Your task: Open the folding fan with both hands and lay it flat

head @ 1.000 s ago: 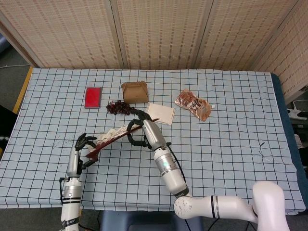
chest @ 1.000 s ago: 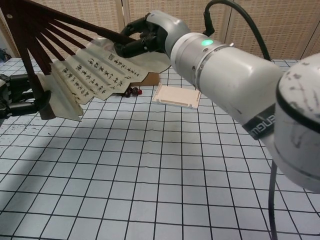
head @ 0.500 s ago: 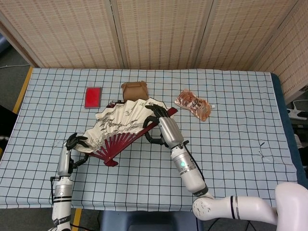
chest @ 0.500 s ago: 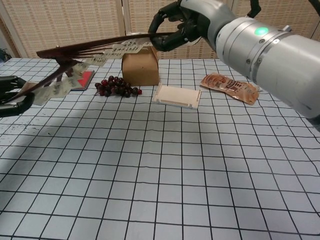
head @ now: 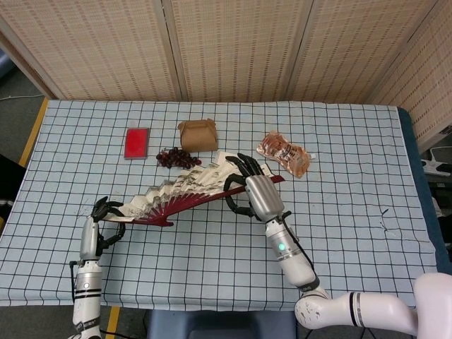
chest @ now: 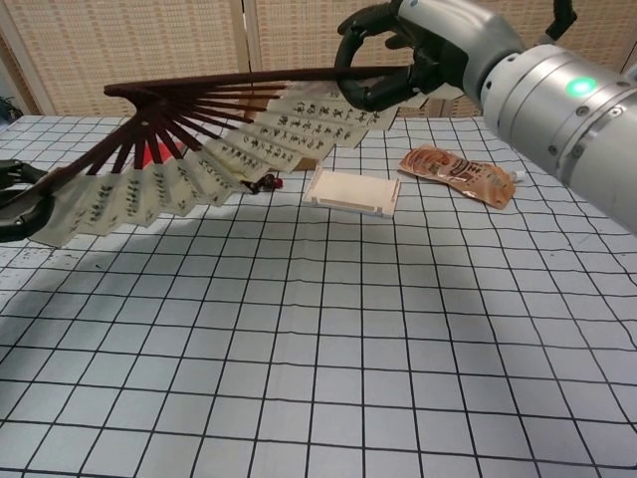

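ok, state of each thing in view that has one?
folding fan: spread open, held above the table, not flat
left hand: grips one end rib
right hand: grips the other end rib
brown box: closed
snack packet: lying flat

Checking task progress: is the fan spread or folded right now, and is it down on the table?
Spread: the fan shows ribs splayed and paper pleats open. Not laid flat; right hand and left hand hold it above the table.

one fan, two hands, one box
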{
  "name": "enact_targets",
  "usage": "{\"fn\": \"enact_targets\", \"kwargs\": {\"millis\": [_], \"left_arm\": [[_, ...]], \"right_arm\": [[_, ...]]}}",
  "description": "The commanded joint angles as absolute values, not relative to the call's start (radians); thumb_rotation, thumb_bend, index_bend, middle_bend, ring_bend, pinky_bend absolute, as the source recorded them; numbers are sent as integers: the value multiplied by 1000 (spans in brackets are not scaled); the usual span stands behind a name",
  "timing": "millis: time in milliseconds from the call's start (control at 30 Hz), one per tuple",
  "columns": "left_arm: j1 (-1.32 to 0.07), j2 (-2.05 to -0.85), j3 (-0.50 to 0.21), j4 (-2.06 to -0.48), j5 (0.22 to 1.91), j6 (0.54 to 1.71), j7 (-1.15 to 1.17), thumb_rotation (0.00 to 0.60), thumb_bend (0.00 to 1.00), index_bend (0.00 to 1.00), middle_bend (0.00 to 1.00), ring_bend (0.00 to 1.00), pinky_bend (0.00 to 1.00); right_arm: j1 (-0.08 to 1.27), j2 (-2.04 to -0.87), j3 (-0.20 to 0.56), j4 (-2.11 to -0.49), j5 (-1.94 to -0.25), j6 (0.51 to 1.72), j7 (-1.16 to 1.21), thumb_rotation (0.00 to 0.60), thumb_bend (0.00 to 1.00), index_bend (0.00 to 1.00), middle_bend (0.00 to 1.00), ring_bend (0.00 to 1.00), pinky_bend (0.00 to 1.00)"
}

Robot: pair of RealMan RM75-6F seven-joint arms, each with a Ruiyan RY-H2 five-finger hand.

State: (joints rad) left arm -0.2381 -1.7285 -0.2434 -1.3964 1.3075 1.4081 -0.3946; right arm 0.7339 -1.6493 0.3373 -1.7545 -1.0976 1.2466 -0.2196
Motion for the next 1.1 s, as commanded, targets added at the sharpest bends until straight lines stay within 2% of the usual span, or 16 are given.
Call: {"fn": "enact_targets", "kwargs": {"millis": [33,233,333,433,533,567,633,733,800,867,933,1000,1100], "left_arm": [[-234,-1736,-233,-1374,1319,1414,-407,600,516,531,298,91,127],[-228,-1750,-212,-1330,1336,1418,-416,600,516,489,289,91,126],[-230,-1754,-204,-1310,1349,1419,-414,600,516,425,282,90,126],[-230,-1754,-178,-1286,1370,1412,-409,600,510,280,241,74,126],[-230,-1744,-143,-1270,1395,1395,-411,600,501,110,152,32,126],[-228,-1740,-133,-1267,1403,1393,-413,600,497,46,93,14,126],[-224,-1736,-122,-1259,1419,1402,-419,600,492,0,19,0,126],[-213,-1730,-107,-1247,1429,1410,-434,600,490,0,1,0,127],[-208,-1724,-101,-1242,1428,1405,-446,600,490,0,1,0,126],[-204,-1717,-96,-1231,1427,1400,-460,600,491,0,1,0,126],[-200,-1707,-93,-1224,1425,1393,-482,600,491,0,0,0,126],[-197,-1693,-91,-1229,1428,1389,-505,600,486,0,0,0,126],[-192,-1656,-79,-1253,1445,1390,-538,600,473,0,0,0,125]], "right_arm": [[712,-1644,308,-1742,-1132,1266,-215,600,504,676,104,0,56],[675,-1633,262,-1720,-1170,1273,-192,600,504,661,103,0,59],[653,-1625,234,-1713,-1186,1269,-172,600,504,643,103,0,59],[633,-1613,202,-1704,-1209,1264,-161,600,504,607,104,0,59],[609,-1598,167,-1704,-1237,1259,-140,600,504,520,104,0,60],[601,-1592,155,-1703,-1248,1259,-132,600,504,476,103,0,61],[583,-1580,130,-1702,-1273,1261,-115,600,504,417,102,0,62],[555,-1547,78,-1705,-1291,1247,-118,600,504,335,96,0,61],[540,-1526,48,-1703,-1299,1238,-140,600,504,239,78,0,61],[526,-1501,15,-1700,-1304,1226,-175,600,504,92,31,0,53],[516,-1476,-12,-1698,-1296,1208,-222,600,489,13,5,0,37],[510,-1458,-24,-1698,-1280,1192,-257,600,430,0,0,0,16],[509,-1429,-39,-1697,-1243,1145,-293,600,276,0,0,0,0]]}}
